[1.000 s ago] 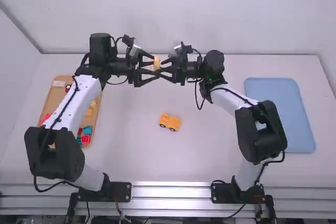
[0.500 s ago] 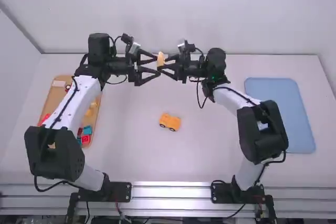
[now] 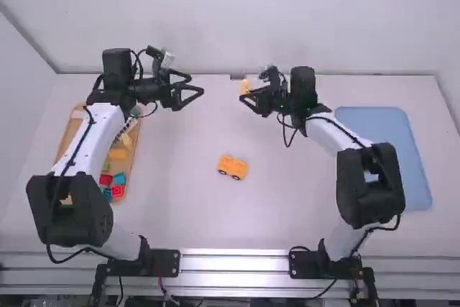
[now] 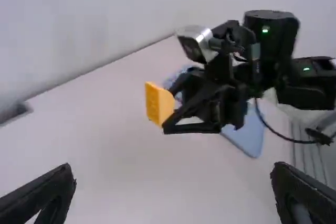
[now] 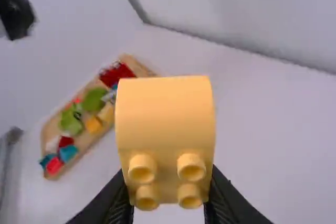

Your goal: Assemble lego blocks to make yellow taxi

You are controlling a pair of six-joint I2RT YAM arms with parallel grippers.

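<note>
My left gripper [image 3: 194,90] stands open above the table's far left part with nothing between its fingers; in the left wrist view the fingers of the left gripper [image 4: 173,187] are wide apart. Right of the middle, my right gripper [image 3: 251,94] is shut on a yellow block [image 3: 245,87]. The right wrist view shows this yellow block [image 5: 165,116] with a curved side and several studs, held by the right gripper [image 5: 168,203]. An orange-yellow wheeled car base [image 3: 232,167] rests on the table in the middle.
A wooden tray [image 3: 72,129] with red, teal, green and yellow blocks lies at the left, partly under the left arm. A blue tray [image 3: 388,149] lies at the right, partly behind the right arm.
The two grippers have drawn apart, the left one moving left and the right one moving right with the yellow block. The left gripper let go of that block. The car base has not moved.
</note>
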